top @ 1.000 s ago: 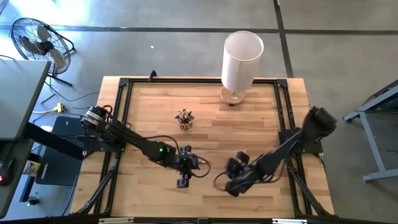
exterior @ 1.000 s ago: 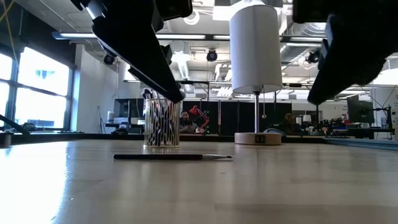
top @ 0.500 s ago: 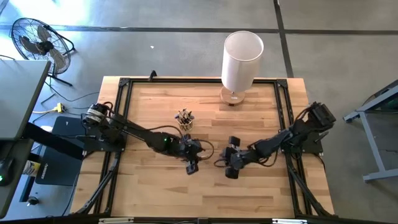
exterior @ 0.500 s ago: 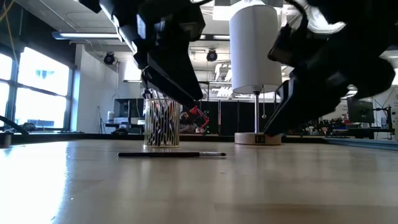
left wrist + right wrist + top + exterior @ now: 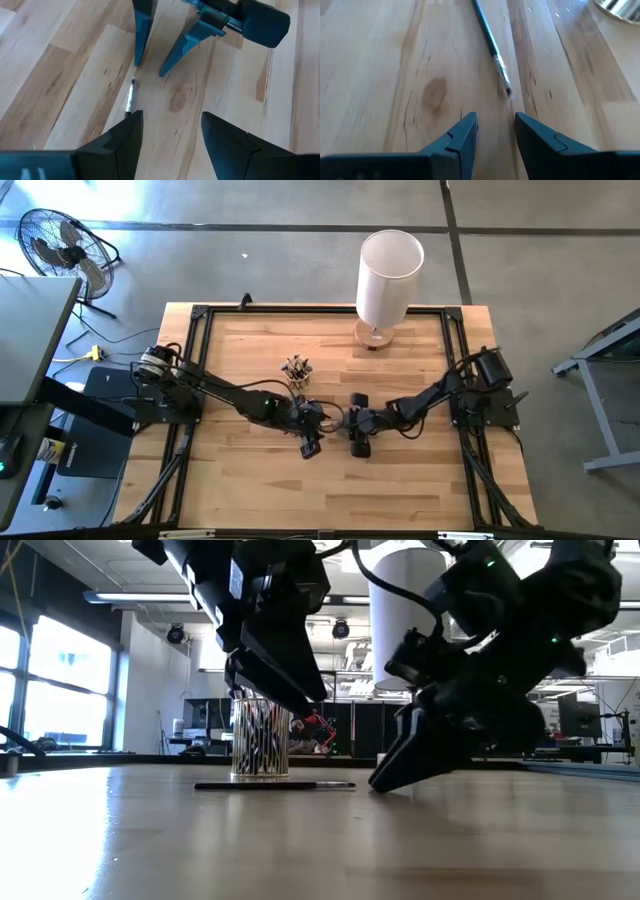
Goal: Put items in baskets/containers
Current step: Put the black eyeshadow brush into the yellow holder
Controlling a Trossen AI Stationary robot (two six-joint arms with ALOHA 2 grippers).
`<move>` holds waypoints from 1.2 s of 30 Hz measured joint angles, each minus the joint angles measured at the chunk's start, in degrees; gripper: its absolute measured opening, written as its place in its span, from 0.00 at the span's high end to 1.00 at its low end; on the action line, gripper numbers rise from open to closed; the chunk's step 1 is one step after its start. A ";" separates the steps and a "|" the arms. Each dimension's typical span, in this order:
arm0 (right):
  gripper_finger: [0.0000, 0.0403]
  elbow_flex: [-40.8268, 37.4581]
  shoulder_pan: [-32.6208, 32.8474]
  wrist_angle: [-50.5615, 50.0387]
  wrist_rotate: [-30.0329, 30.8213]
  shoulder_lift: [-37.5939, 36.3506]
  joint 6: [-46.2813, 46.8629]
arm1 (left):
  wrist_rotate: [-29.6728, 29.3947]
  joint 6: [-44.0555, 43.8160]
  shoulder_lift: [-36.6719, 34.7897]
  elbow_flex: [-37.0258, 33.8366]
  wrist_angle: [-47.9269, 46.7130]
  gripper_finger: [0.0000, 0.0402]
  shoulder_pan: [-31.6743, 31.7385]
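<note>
- Tabletop (image 5: 410, 480): wood slats in a black frame, both arms reaching to its middle. Tall white cylinder (image 5: 388, 278) on a wooden base stands at the far edge, well clear of the work, and plays no part in it.
- Glass cup (image 5: 297, 378): upright, mid-tabletop on the left arm's side, already packed with brushes standing handle-down. In the low view the cup (image 5: 260, 738) shows dark sticks filling it, so most of the job looks done.
- Left tool (image 5: 309, 446): fingers apart, nothing between them, hanging well above the wood near the cup. Likely parked there to take or guide the last brush.
- Right tool (image 5: 358, 444): fingers apart, empty, pitched nose-down with tips at or almost on the tabletop, facing the left tool. Pose reads as lining up a pinch on the bristle end.
- Last loose brush (image 5: 275, 785): lies flat on the tabletop, just in front of the cup, between the two tools.
- From the right wrist, the brush (image 5: 491, 47) runs away from the tool; its bristle tip stops just short of the finger gap, slightly off-centre, not yet between the fingers (image 5: 454, 141).
- From the left wrist, only the brush tip (image 5: 130, 96) shows, near one finger (image 5: 120, 137), with the right tool's fingers just beyond it.
</note>
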 joint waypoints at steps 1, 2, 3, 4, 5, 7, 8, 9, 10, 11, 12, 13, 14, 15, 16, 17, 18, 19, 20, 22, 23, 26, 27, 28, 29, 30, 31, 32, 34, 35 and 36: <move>0.68 0.00 -0.43 0.64 -0.79 0.33 -1.08 | -0.02 -0.31 0.00 0.00 0.02 0.51 0.00; 0.69 0.01 -0.81 1.24 -1.31 0.68 -2.15 | -0.01 -0.72 0.00 0.00 0.03 0.51 0.00; 0.70 -0.01 -1.04 1.68 -1.45 0.90 -3.11 | -0.02 -1.22 0.00 0.00 0.04 0.51 0.00; 0.71 0.01 -1.25 1.87 -1.35 1.00 -3.98 | -0.01 -1.44 0.00 0.00 0.04 0.51 0.00; 0.71 0.01 -1.48 1.90 -1.24 1.03 -4.90 | -0.02 -1.52 0.00 0.00 0.06 0.51 0.00; 0.73 0.01 -2.15 1.91 -0.84 1.05 -6.74 | -0.02 -1.57 0.00 0.00 0.11 0.51 0.00; 0.73 0.01 -2.61 2.04 -0.71 1.10 -7.41 | -0.02 -1.64 0.00 0.00 0.11 0.51 0.00; 0.74 0.03 -3.25 2.24 -0.71 1.12 -8.11 | -0.04 -1.66 0.00 0.00 0.09 0.51 0.00; 0.74 0.05 -3.87 2.35 -0.80 1.16 -8.41 | -0.04 -1.65 0.00 0.00 0.10 0.51 0.00; 0.75 0.05 -4.56 2.38 -1.06 1.16 -8.49 | -0.04 -1.64 0.00 0.00 0.09 0.51 0.00; 0.75 0.05 -5.25 2.40 -1.59 1.16 -8.51 | -0.06 -1.64 0.00 0.00 0.11 0.51 0.00; 0.75 0.05 -5.81 2.40 -2.17 1.16 -8.40 | -0.23 -1.64 0.00 0.00 0.09 0.51 0.00; 0.75 0.04 -6.21 2.40 -2.50 1.16 -8.11 | -0.62 -1.62 0.00 0.00 0.09 0.51 0.00; 0.74 0.03 -6.48 2.40 -2.96 1.16 -7.94 | -0.97 -1.61 0.00 0.00 0.11 0.51 0.00; 0.74 0.03 -6.59 2.39 -3.67 1.16 -7.96 | -1.10 -1.60 0.00 0.00 0.09 0.51 0.00; 0.73 0.03 -6.63 2.40 -4.29 1.16 -8.28 | -1.11 -1.60 0.00 0.00 0.11 0.51 0.00; 0.72 0.01 -6.61 2.40 -4.83 1.16 -8.92 | -1.11 -1.55 0.00 0.00 0.09 0.51 0.00; 0.72 -0.01 -6.61 2.40 -5.43 1.16 -9.59 | -1.12 -1.51 0.00 0.00 0.11 0.51 0.00; 0.72 -0.01 -6.61 2.38 -5.65 1.16 -10.25 | -1.14 -1.49 0.00 0.00 0.11 0.51 0.00; 0.72 -0.01 -6.36 2.38 -5.42 1.16 -11.83 | -1.16 -1.49 0.00 0.00 0.11 0.51 0.02; 0.72 -0.01 -6.31 2.40 -4.77 1.16 -12.80 | -1.25 -1.49 0.00 0.01 0.11 0.51 0.02; 0.72 -0.01 -6.33 2.40 -3.44 1.16 -14.18 | -2.28 -1.49 0.00 0.00 0.11 0.51 0.02; 0.72 -0.02 -6.46 2.39 -3.46 1.16 -13.73 | -2.67 -1.48 0.00 0.00 0.11 0.51 0.02; 0.72 -0.04 -6.52 2.32 -3.60 1.16 -12.79 | -3.03 -1.49 -0.02 0.00 0.11 0.51 0.02; 0.72 -0.04 -6.52 2.14 -3.70 1.16 -11.58 | -3.24 -1.49 0.00 0.00 0.13 0.51 0.02; 0.72 -0.03 -6.52 1.85 -3.78 1.16 -10.22 | -3.26 -1.50 -0.01 0.00 0.16 0.51 0.03; 0.72 0.02 -6.52 1.29 -3.92 1.13 -8.40 | -3.26 -1.59 -0.02 0.00 0.20 0.51 0.09; 0.72 0.05 -6.52 0.22 -4.18 0.88 -6.37 | -3.22 -1.88 -0.02 0.00 0.21 0.51 0.42; 0.72 0.20 -6.57 -3.61 -5.04 0.03 -1.66 | -1.79 -3.41 0.29 0.04 0.28 0.51 1.11; 0.72 0.27 -6.57 -6.42 -5.68 -0.93 1.04 | -0.59 -4.26 0.85 0.36 0.14 0.51 1.78; 0.72 0.32 -6.60 -9.88 -6.28 -1.87 3.98 | 0.37 -4.91 1.59 0.87 -0.36 0.51 2.38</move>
